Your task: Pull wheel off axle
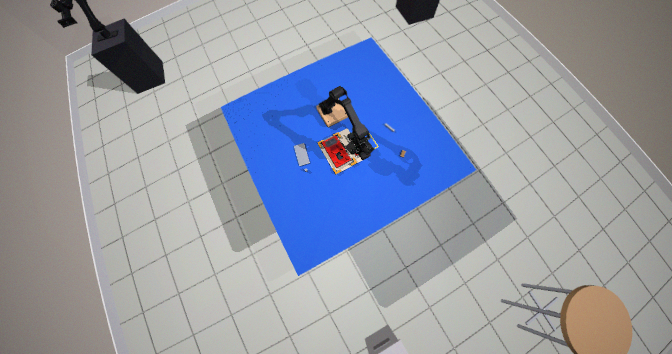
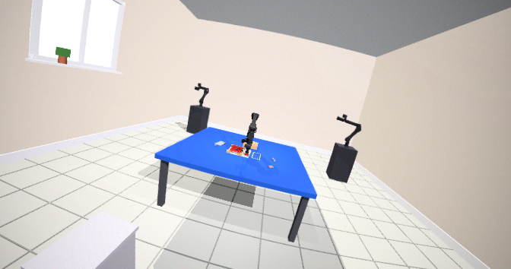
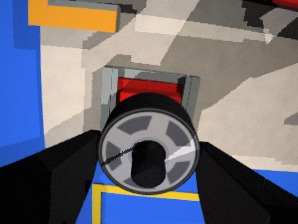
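Note:
The wheel (image 3: 148,131) has a black tyre and a grey spoked face, seen from above in the wrist view. The dark upright axle (image 3: 148,167) shows in its central hole. My gripper (image 3: 148,145) (image 1: 362,151) (image 2: 247,151) is shut on the wheel, one black finger at each side of the tyre. How far down the axle the wheel sits cannot be told. The marked area, a yellow outline (image 3: 96,207) (image 1: 374,140), lies on the blue table just beyond the board's edge, partly hidden by the wheel and fingers in the wrist view.
A beige board (image 3: 235,135) lies under the wheel, with a grey bracket (image 3: 191,95) around a red part (image 3: 150,87) beside it. An orange corner piece (image 3: 75,19) is at the board's corner. A red panel (image 1: 336,148) sits on the board's other side. A grey plate (image 1: 301,154) lies farther off.

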Robot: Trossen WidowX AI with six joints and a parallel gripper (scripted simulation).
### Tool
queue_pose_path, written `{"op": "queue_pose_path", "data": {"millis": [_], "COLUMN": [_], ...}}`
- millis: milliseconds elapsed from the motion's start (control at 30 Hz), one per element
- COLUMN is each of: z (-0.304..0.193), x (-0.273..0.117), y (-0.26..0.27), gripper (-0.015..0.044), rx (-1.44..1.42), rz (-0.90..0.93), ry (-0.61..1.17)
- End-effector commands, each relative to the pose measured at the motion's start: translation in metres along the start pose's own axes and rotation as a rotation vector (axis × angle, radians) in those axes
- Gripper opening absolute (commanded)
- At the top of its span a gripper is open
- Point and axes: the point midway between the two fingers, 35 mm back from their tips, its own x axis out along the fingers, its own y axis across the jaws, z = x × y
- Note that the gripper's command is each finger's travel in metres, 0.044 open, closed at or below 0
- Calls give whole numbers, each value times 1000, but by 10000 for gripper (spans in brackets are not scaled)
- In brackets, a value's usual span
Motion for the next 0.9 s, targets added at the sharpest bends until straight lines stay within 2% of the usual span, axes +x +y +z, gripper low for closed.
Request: {"op": "queue_pose_path", "data": {"millis": [0,867], "z": [0,0], "x": [-3,-12], "y": [1,1], "gripper": [0,0], "rx": [0,1], "rz": [2,4], "ry": [0,-1]}}
